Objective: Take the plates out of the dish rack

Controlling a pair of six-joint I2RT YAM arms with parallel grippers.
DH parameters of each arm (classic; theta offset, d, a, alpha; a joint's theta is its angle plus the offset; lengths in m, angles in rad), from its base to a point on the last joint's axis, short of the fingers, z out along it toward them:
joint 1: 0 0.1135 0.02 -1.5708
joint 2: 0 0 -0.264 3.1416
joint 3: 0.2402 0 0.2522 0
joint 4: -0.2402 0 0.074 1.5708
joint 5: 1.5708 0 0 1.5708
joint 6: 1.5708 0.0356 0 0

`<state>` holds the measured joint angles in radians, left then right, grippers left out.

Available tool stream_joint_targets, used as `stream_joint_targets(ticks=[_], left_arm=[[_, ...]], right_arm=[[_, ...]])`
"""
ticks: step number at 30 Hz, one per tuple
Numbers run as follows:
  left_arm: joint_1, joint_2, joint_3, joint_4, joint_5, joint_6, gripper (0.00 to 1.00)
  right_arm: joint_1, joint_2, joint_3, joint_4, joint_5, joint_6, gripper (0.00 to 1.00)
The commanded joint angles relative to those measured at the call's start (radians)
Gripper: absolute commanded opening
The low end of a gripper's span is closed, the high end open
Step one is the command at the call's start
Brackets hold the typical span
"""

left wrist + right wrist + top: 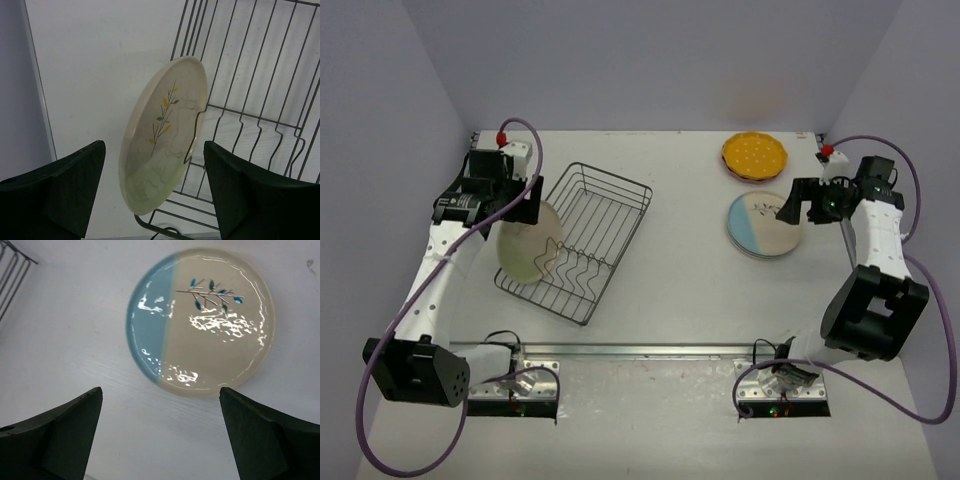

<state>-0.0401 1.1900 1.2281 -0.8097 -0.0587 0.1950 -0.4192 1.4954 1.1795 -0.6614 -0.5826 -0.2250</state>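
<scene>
White tabletop lay beneath as my left gripper (154, 147), fingers spread wide, faced the pale green plate (165, 115) standing on edge just ahead, apparently propped against the left end of the dish rack (260, 100).

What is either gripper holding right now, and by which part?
Nothing. The left gripper is open around the green-cream plate standing in the dish rack without touching it; the right gripper is open above the cream-and-blue plate.
</scene>
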Motion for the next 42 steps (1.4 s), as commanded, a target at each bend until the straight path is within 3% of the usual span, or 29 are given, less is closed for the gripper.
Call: stream_joint_targets(ticks=[1,5,10,24,36,42], left_arm=[[0.03,0.034,0.0,0.044,-0.035,0.006,0.81],[0.058,0.072,-0.011,0.04,0.045,0.017,0.76],[0.08,0.105,-0.043,0.014,0.245,0.032,0.51],[0.107,0.129,-0.054,-0.006,0.316,0.036,0.03],[0.113,0.109,0.263,-0.125,0.362,0.106,0.0],[0.114,0.102,0.448,-0.211,0.561,0.128,0.0]], right_arm=[[0.011,-0.096,-0.009,-0.029,-0.189,-0.027,0.99],[0.012,-0.165,-0.015,-0.051,-0.323,-0.06,0.99],[0.015,-0.275,-0.066,-0.014,-0.464,-0.096,0.99],[0.031,-0.279,-0.063,0.002,-0.565,-0.06,0.99],[0.102,-0.302,-0.128,0.032,-0.542,-0.02,0.98],[0.134,-0.305,-0.146,0.086,-0.562,0.071,0.98]])
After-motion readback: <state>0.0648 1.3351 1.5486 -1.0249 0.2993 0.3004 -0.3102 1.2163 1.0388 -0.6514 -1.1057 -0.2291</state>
